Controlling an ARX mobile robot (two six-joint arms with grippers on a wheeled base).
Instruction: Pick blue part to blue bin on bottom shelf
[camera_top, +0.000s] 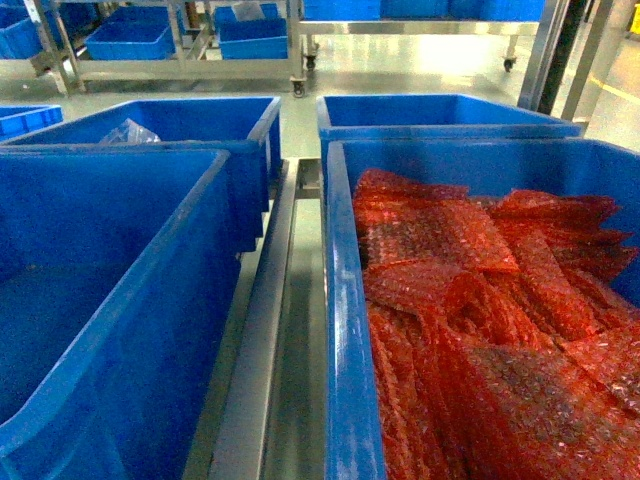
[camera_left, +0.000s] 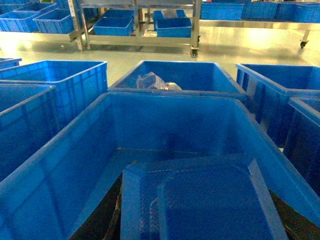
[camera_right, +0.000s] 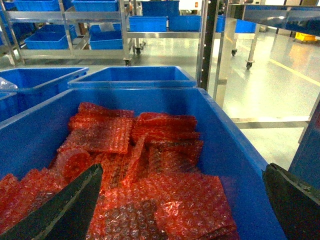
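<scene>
Nowhere legible writing on blue bins (camera_top: 120, 300).

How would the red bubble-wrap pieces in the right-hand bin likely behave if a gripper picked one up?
The red bubble-wrap pieces look creased and slumped over each other, so probably floppy and light. Their glossy film may slip between the fingers. They overlap loosely in the blue bin, so lifting one could drag neighbours along.
</scene>
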